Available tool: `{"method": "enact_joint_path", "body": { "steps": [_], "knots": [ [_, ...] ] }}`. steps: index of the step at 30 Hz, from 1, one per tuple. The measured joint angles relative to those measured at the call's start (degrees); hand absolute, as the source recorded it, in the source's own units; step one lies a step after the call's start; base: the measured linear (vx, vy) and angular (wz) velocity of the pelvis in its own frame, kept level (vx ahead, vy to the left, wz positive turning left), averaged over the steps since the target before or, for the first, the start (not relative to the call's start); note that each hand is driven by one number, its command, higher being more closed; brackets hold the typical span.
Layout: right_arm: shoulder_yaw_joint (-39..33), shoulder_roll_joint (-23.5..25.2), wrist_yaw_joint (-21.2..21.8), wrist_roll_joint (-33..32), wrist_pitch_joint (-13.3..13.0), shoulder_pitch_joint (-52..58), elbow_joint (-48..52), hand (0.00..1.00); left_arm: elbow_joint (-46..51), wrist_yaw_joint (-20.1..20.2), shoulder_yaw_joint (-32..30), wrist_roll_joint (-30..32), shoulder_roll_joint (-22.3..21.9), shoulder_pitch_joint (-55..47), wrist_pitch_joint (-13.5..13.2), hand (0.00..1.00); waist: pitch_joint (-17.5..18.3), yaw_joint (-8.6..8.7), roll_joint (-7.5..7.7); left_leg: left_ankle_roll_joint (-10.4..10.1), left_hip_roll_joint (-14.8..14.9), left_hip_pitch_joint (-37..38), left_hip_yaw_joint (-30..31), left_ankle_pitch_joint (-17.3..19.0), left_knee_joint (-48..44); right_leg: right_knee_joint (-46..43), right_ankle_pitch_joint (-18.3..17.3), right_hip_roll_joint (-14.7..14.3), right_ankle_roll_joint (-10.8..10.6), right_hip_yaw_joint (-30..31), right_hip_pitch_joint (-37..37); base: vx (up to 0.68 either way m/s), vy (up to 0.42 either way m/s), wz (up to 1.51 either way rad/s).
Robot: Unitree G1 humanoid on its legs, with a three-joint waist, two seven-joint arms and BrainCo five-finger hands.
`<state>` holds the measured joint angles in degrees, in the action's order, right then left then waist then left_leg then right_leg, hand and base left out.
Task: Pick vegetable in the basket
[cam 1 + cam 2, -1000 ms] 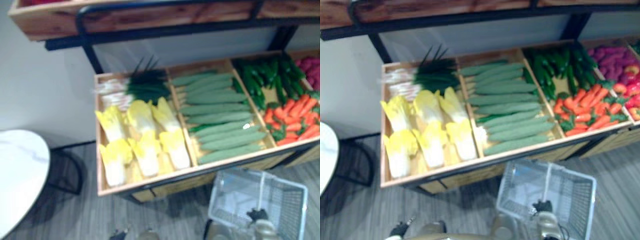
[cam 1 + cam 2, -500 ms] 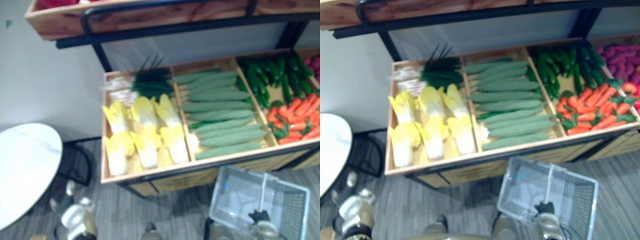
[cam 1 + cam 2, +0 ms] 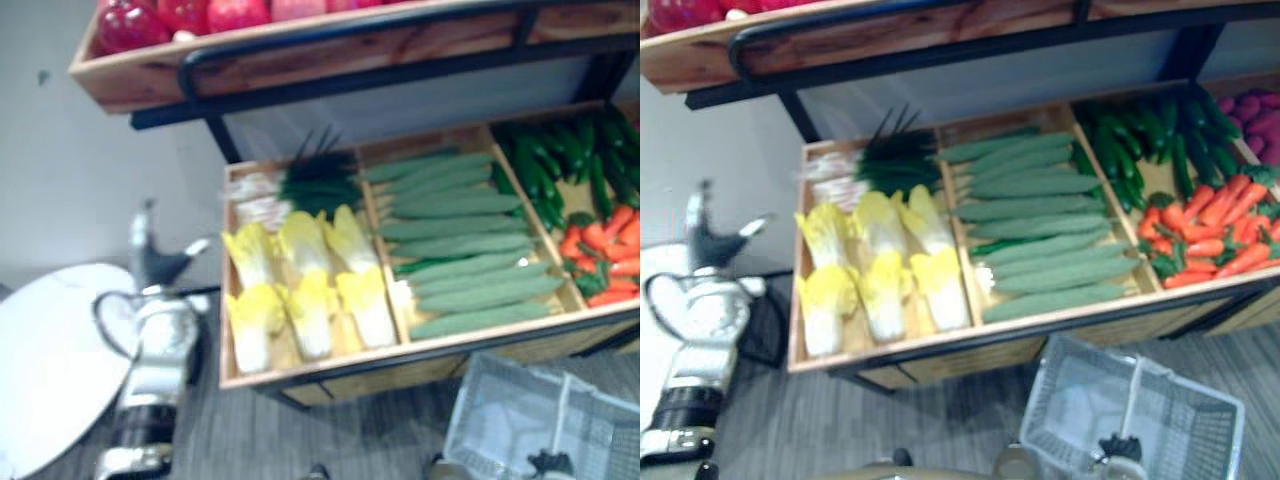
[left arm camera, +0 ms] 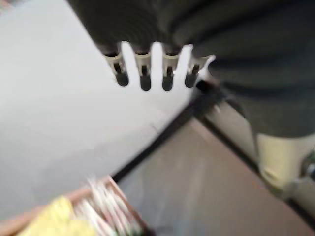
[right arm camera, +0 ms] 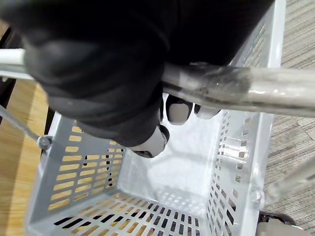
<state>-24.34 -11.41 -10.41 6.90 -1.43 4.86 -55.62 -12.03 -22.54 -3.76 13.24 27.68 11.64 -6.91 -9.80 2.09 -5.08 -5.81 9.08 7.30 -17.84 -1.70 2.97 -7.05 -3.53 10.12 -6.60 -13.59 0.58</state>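
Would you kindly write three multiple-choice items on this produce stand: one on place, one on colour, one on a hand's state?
1. Where are the carrots? A) upper shelf B) lower crate, right of the pale-green gourds C) on the round table
2. What colour is the basket? A) pale grey B) red C) yellow
3. What is the right hand doing? A) open over cabbages B) pinching a carrot C) shut on the basket's handle

1 B: they lie beside the gourds. 2 A: its walls are pale grey. 3 C: its fingers curl round the handle.
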Motion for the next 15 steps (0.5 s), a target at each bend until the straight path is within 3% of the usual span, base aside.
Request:
{"method": "enact_joint_path", "body": {
  "steps": [3, 5, 15],
  "knots": [
    [0.09, -0.09, -0.05, 1.32, -0.03, -1.82, 0.09, 1.0, 0.01, 2.51, 6.81, 6.74, -0.74, 0.0, 0.2, 0.0, -0.65, 2.13, -1.25, -0.05, -0.23, -0.1, -1.36, 0.04, 1.11, 1.09, 1.22, -0.21, -0.24, 1.27, -1.13, -0.1, 0.041, -0.21],
    [0.07, -0.14, -0.19, 1.72, -0.02, -2.8, 0.41, 1.0, -0.11, 3.47, 8.74, 8.96, -2.27, 0.2, 0.68, 0.0, -1.3, 2.66, -2.16, -0.14, -0.3, -0.17, -2.33, 0.09, 2.22, 1.24, 1.78, -0.38, 0.02, 2.02, -2.27, -0.11, 0.042, -0.26],
    [0.08, -0.28, -0.66, 1.87, 0.25, -4.65, 1.35, 1.0, -5.28, 6.08, 12.3, 16.59, -6.22, 0.34, 5.04, 0.0, -4.12, 2.69, -2.35, -0.88, -0.4, -2.01, -4.24, 0.11, 2.38, 2.05, 3.1, -0.58, -0.6, 3.92, -4.8, -0.03, 0.012, -0.08]
  ]
}}
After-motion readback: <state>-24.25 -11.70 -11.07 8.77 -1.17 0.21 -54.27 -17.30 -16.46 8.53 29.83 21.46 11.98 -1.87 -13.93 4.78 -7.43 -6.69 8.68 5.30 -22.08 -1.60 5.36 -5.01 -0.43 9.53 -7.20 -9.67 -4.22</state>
